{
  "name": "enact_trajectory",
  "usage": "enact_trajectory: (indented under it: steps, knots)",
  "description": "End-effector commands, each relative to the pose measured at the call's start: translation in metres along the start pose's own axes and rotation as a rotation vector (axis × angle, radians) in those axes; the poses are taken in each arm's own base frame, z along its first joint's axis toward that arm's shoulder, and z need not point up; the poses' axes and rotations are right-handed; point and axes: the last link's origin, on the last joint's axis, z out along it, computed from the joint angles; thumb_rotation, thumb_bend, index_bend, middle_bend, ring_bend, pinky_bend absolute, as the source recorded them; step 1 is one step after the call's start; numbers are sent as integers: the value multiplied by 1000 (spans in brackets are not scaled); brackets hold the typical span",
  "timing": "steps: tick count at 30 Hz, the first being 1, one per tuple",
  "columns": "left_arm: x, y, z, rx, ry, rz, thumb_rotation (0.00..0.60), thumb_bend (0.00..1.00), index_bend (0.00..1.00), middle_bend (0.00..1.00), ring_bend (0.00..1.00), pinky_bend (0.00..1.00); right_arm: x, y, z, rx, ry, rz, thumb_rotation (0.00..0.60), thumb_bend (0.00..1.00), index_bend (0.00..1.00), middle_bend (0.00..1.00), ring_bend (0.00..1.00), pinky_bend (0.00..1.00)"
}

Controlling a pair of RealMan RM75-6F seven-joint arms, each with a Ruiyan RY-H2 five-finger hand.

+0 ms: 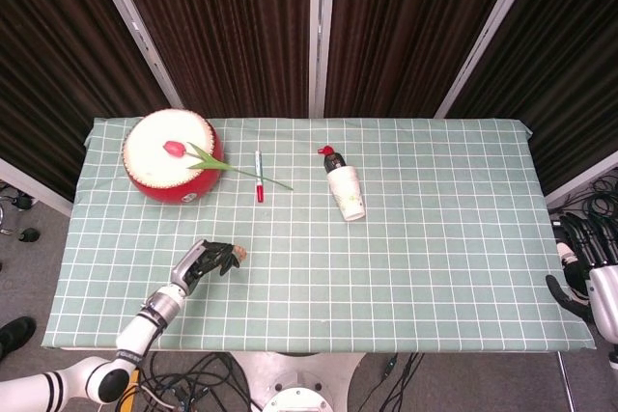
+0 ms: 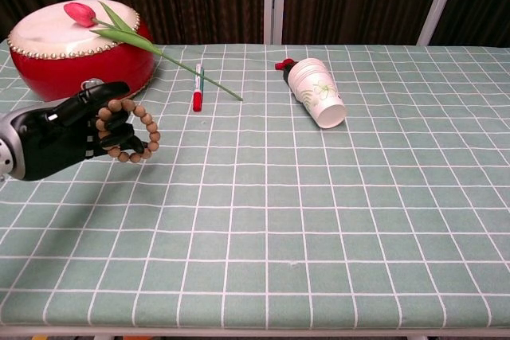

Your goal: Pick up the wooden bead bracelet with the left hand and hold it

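The head view looks steeply down from high, taking in the whole table [image 1: 435, 238]. The chest view sits low and near, facing across it. Both share the drum [image 2: 76, 57] and cups [image 1: 347, 191].
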Motion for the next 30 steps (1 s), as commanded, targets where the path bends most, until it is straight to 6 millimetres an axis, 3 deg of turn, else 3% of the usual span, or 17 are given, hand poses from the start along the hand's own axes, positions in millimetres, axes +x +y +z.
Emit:
enact_trajectory:
  steps: [1, 15, 30]
  knots:
    - [0, -2, 0, 4, 5, 2, 303, 349, 780, 822, 496, 118, 2, 0, 1, -3, 3, -5, 600, 209, 0, 93, 0, 0]
    - [2, -6, 3, 17, 28, -10, 355, 360, 799, 836, 514, 118, -3, -1, -1, -9, -18, 6, 600, 209, 0, 93, 0, 0]
    - [1, -5, 1, 7, 26, -12, 301, 519, 799, 831, 514, 118, -2, -1, -4, -6, -11, 10, 600, 209, 0, 94, 0, 0]
